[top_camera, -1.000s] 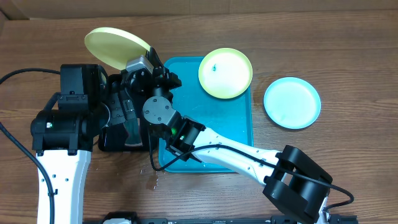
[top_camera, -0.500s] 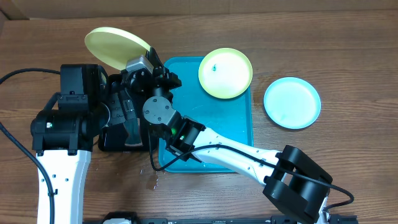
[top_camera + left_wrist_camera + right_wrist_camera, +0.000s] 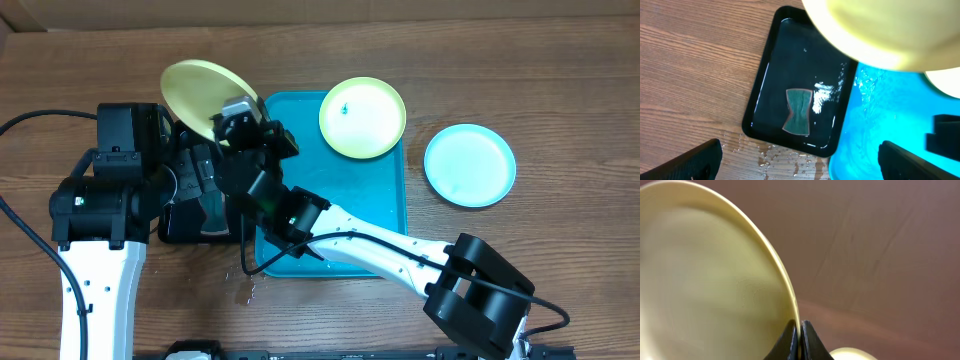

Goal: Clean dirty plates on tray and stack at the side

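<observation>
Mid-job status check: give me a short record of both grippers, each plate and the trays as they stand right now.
right gripper: shut on held plate's rim
held plate: yellow-green, lifted, tilted, by turquoise tray's far left corner
left gripper: open, empty, above black tray
black tray: wet, sponge lying in it
second plate: yellow-green, dark speck, at turquoise tray far right corner
blue plate: on table, right of tray

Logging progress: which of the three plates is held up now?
The yellow-green plate at upper left, tilted, its rim pinched by the right gripper. The other yellow-green plate lies on the tray; the blue plate lies on the table.
</observation>
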